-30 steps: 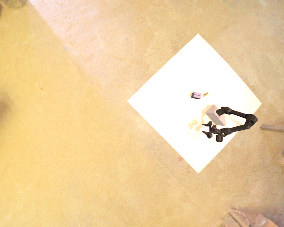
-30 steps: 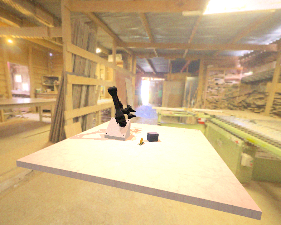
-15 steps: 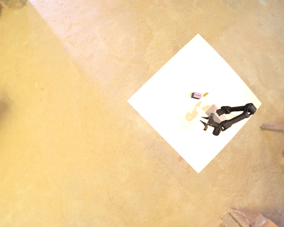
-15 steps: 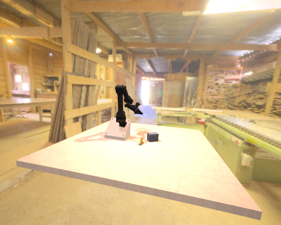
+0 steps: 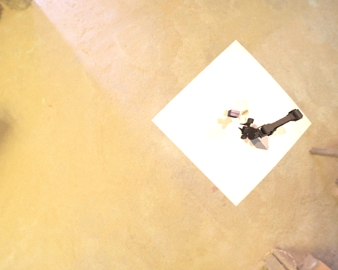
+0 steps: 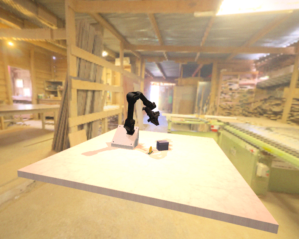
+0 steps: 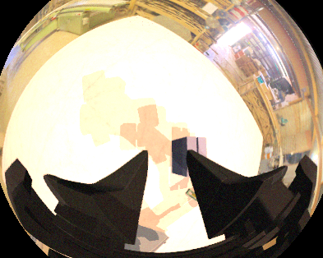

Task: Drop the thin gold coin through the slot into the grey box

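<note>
The gold coin (image 5: 245,111) (image 6: 150,148) stands on its edge in the dark-green holder (image 6: 149,153). In the wrist view the holder and coin are small and partly hidden by the right finger. The closed grey box (image 5: 234,113) (image 6: 162,145) (image 7: 179,158) stands beside the holder, its slot a dark line across the lid in the top view. My gripper (image 5: 240,126) (image 6: 159,121) (image 7: 168,154) is partly open, with nothing between its fingers. It hangs high above the table, well clear of the coin and box.
The white table (image 5: 236,63) (image 6: 134,174) carries everything. The arm's pale wedge-shaped base (image 5: 263,143) (image 6: 122,140) stands behind the coin in the exterior view. Shadows of the arm fall around the box and holder.
</note>
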`<state>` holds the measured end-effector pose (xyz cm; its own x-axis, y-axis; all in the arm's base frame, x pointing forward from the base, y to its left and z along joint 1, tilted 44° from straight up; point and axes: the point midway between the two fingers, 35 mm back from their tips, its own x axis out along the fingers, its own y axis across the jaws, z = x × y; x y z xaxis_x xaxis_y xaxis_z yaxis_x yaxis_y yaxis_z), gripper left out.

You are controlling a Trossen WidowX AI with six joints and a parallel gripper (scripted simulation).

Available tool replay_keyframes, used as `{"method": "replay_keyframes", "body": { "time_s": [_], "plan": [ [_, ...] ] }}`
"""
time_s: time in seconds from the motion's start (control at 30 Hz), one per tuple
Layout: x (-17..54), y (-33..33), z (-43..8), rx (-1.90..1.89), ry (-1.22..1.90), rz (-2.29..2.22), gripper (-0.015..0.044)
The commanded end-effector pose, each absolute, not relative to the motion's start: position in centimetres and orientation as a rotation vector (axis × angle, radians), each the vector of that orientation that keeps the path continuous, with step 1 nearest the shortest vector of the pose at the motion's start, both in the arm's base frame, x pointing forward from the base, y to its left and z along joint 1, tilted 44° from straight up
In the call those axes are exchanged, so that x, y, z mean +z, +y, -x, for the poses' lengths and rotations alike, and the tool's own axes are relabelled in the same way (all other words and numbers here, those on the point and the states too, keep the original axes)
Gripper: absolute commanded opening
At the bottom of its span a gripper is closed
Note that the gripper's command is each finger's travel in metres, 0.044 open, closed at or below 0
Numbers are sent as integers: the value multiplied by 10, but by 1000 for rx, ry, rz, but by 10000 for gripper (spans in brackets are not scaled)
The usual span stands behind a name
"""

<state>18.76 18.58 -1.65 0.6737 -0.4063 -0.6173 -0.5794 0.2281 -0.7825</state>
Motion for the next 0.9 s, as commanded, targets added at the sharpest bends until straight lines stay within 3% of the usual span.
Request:
{"method": "replay_keyframes", "body": {
  "time_s": [0.0, 0.57, 0.87],
  "plan": [
    [16, 135, -223, 207, 1118, 1578, 161],
    [88, -15, -233, 653, 1619, 1811, 161],
    [93, -24, -232, 678, 1634, 1813, 161]
  ]
}}
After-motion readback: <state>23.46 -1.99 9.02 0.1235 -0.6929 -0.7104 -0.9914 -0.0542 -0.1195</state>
